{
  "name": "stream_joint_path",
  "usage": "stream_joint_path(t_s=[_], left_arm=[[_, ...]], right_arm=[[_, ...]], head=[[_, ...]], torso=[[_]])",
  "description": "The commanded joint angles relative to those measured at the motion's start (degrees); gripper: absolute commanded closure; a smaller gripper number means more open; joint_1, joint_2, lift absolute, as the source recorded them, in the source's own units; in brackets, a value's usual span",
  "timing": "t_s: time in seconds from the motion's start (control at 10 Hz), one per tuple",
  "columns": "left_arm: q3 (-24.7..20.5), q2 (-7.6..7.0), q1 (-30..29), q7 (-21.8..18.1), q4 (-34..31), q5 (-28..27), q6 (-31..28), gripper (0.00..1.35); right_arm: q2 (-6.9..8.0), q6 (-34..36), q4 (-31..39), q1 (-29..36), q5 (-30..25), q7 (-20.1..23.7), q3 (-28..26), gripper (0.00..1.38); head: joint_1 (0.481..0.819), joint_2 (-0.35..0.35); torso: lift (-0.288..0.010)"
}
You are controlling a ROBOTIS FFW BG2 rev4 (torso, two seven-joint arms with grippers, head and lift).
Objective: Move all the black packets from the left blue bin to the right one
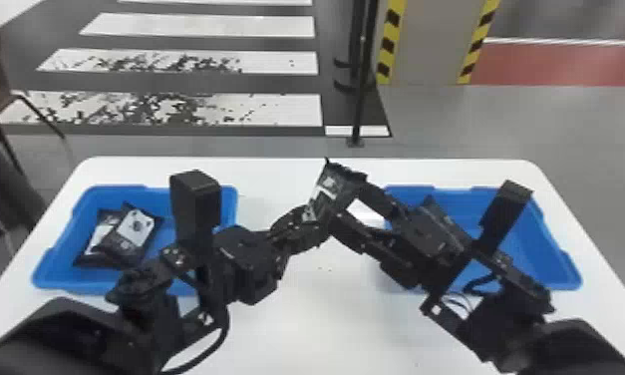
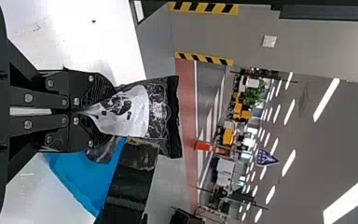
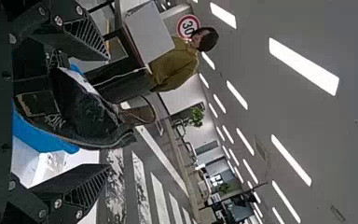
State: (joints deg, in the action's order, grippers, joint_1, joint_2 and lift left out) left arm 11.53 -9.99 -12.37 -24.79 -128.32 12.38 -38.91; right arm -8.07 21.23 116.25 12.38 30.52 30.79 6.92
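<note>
Head view: the job looks part-way through, with at least two black packets (image 1: 135, 228) lying overlapped in the left blue bin (image 1: 114, 190) near the bench's (image 1: 301, 326) left edge. Another packet (image 1: 327, 188) is up above the middle of the bench, between the two bins. The left gripper (image 2: 95, 112) has its jaws clamped on one end of it; those of the right gripper (image 3: 108, 112) stand apart on either side of it, so a hand-over seems the step in hand. After that, this packet must go into the right blue bin (image 1: 550, 254) near the right edge. The right arm covers part of that bin, so I cannot tell how many are already delivered.
</note>
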Motion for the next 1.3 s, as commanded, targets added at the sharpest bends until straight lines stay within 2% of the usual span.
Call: stream_joint_path(t_s=[0.0, 0.1, 0.2, 0.3, 0.5, 0.6, 0.7, 0.8, 0.9, 1.0, 1.2], left_arm=[[0.6, -0.12, 0.3, 0.0, 0.0, 0.4, 0.0, 1.22], [0.9, -0.12, 0.4, 0.0, 0.0, 0.9, -0.3, 1.22], [0.9, -0.12, 0.3, 0.0, 0.1, 0.9, -0.5, 1.22], [1.0, -0.20, 0.3, 0.0, 0.3, 1.0, -0.6, 1.22], [1.0, -0.20, 0.4, 0.0, 0.3, 1.3, -0.3, 1.22], [0.9, -0.20, 0.1, 0.3, 0.3, 2.2, -0.2, 1.08], [0.5, -0.12, -0.3, 0.4, 0.4, 3.0, 0.0, 0.57], [-0.3, 0.06, -0.8, 0.4, 0.4, 3.2, 0.1, 0.13], [-1.6, 0.32, -1.7, 0.4, 0.4, 3.2, 0.2, 0.07], [-2.7, 0.59, -2.5, 0.4, 0.4, 3.0, 1.1, 0.16], [-5.8, 1.38, -3.8, 0.4, 0.4, 2.4, 4.0, 0.20]], right_arm=[[-0.02, 0.0, -1.1, -0.9, 0.7, -0.2, 1.2, 0.40], [-0.02, 0.0, -1.6, -1.0, 0.8, -0.4, 1.3, 0.89], [-0.02, -0.7, -1.7, -1.1, 0.7, -0.6, 1.3, 1.19], [-0.02, -2.2, -1.9, -1.1, 0.6, -0.8, 1.3, 1.28], [-0.02, -2.7, -2.3, -1.3, 0.9, -0.8, 1.3, 1.28], [-0.02, -2.8, -2.6, -1.3, 0.9, -0.8, 1.2, 1.28], [-0.02, -3.0, -2.8, -1.4, 0.7, -0.8, 0.4, 1.28], [-0.02, -3.2, -3.5, -1.8, 0.2, -0.9, -1.0, 1.28], [-0.11, -3.5, -4.5, -2.4, -0.4, -1.0, -2.9, 1.28], [-0.28, -3.7, -5.6, -3.2, -1.7, -1.3, -5.1, 1.28], [-1.08, -3.8, -9.7, -5.9, -6.6, -1.7, -10.1, 1.28]], head=[[0.695, -0.017], [0.695, -0.013], [0.695, -0.014], [0.695, -0.016], [0.695, -0.023], [0.695, -0.025], [0.695, -0.027], [0.695, -0.029], [0.695, -0.038], [0.695, -0.048], [0.695, -0.073]], torso=[[-0.140], [-0.140], [-0.140], [-0.140], [-0.140], [-0.140], [-0.140], [-0.140], [-0.140], [-0.140], [-0.140]])
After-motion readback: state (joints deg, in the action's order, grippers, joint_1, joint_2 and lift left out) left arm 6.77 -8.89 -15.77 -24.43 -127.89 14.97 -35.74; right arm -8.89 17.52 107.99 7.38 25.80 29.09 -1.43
